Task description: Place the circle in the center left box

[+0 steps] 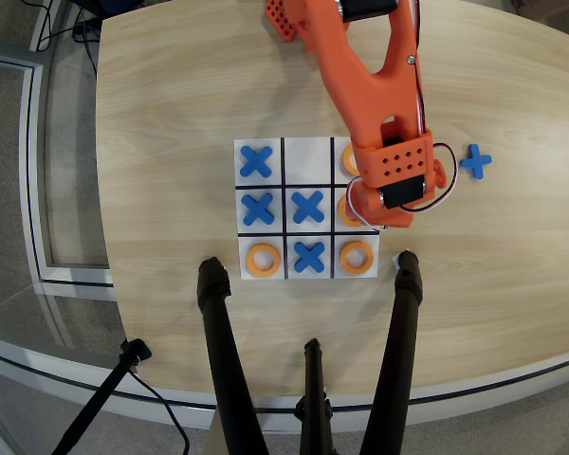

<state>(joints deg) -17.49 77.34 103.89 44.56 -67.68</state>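
Note:
The white nine-square board [308,180] lies mid-table in the overhead view. My orange arm reaches down from the top edge, and its wrist [398,175] hangs over the board's right column. The gripper's fingers are hidden beneath the wrist. In the right-end cell of the middle row [339,224], an orange ring [343,209] peeks out from under the wrist; I cannot tell whether it is held. Another ring [349,159] shows partly in the top right cell. Two more rings [263,258] [357,256] lie in the bottom corners.
Blue crosses fill the top left [256,161], middle left [258,208], centre [307,206] and bottom middle [309,256] cells. A spare blue cross [475,161] lies on the wood to the right. Black tripod legs [220,351] [398,332] rise at the table's near edge.

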